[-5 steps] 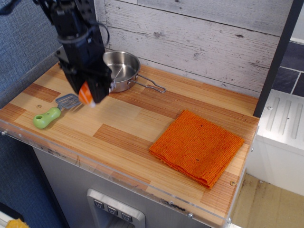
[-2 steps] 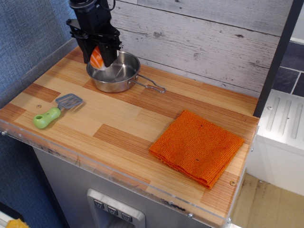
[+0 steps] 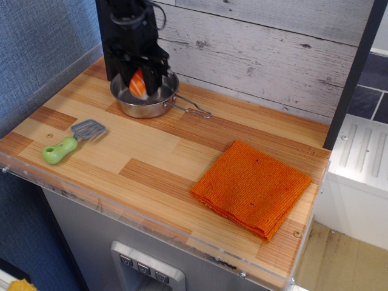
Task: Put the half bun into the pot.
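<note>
The half bun (image 3: 137,83), orange with thin white stripes, is held between the black fingers of my gripper (image 3: 139,83). The gripper is shut on it and hangs straight over the pot (image 3: 145,102), low inside its rim. The pot is a small shiny steel pan at the back left of the wooden counter, with a thin wire loop handle (image 3: 193,111) pointing right. I cannot tell whether the bun touches the pot's bottom. The arm hides the pot's far rim.
A grey spatula with a green handle (image 3: 63,146) lies at the front left. A folded orange cloth (image 3: 252,187) lies at the right. A plank wall stands behind the counter (image 3: 157,157), a blue wall at the left.
The gripper carried the half bun from above the spatula area back and right to the pot, then lowered it toward the pot's middle.
</note>
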### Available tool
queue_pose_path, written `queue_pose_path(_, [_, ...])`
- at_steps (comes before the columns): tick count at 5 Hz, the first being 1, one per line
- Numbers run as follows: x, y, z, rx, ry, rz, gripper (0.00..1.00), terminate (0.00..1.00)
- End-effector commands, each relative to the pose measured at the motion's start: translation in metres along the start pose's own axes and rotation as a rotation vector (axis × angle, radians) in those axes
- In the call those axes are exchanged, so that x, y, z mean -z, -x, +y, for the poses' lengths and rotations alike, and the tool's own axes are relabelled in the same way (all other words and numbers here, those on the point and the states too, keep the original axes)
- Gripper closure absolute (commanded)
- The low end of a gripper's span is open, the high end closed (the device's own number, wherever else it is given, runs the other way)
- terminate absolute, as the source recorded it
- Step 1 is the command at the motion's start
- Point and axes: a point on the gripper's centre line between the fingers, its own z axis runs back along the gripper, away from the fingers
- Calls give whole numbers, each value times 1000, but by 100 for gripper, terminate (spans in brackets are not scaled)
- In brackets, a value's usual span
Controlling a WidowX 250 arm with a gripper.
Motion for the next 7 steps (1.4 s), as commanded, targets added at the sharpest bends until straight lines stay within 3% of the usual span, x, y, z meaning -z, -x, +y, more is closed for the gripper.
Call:
queue_pose_path(1, [8,-4,-2,33,-35,8,100,0])
queue_pose_path(2, [8,-2,0,-40,-89,8,0,0])
queue_pose_path(3, [6,2,3,-107,-93,14,0,0])
queue_pose_path(5, [2,7,-4,-96,-80,13,0,0])
queue_pose_path(7, [-23,1,0,-93,-64,-51,0,0])
